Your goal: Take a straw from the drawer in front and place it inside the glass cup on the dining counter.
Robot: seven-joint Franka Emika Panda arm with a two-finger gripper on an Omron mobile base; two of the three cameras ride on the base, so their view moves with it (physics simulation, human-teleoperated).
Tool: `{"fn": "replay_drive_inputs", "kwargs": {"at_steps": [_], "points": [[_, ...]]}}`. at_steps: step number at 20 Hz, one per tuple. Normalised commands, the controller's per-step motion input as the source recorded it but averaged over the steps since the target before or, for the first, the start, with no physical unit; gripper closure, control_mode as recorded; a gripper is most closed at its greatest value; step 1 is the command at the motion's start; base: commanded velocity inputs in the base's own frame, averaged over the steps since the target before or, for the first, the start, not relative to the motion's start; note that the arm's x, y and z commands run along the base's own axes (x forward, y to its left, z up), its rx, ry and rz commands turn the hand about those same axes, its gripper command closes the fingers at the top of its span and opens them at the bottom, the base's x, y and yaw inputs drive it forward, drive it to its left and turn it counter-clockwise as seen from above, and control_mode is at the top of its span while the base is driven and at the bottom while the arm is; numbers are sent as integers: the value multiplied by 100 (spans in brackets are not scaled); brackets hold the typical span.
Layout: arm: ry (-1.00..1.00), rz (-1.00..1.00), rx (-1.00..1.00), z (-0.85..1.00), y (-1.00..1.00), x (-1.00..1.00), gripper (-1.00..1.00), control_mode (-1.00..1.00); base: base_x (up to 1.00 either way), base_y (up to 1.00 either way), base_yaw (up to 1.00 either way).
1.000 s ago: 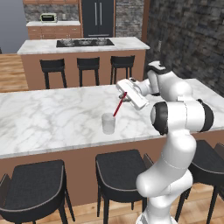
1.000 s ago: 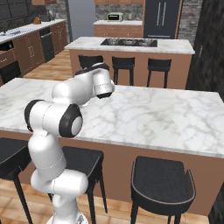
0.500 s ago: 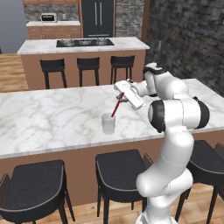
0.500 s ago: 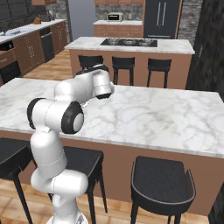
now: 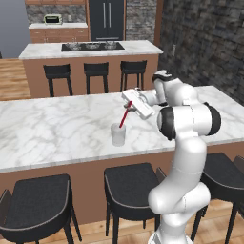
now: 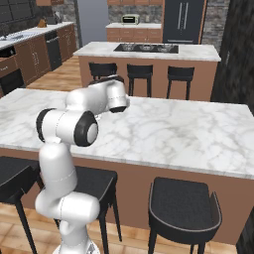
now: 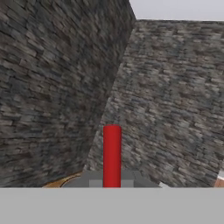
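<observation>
Barely shifted since a second ago, gripper clamps straw slanting into cup; steady it upright, then release

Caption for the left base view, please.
End effector lowers the red straw into the glass cup on the dining counter.

Dark stone wall, black stools
</observation>
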Motion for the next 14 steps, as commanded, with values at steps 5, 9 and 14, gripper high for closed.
{"fn": "replay_drive_inputs", "kwargs": {"at_steps": [5, 9, 14], "points": [[3, -2, 0, -17, 0, 18, 100, -100, 0, 0, 0], [2, -2, 0, -16, 0, 15, 100, -100, 0, 0, 0], [1, -2, 0, -15, 0, 18, 100, -100, 0, 0, 0]]}}
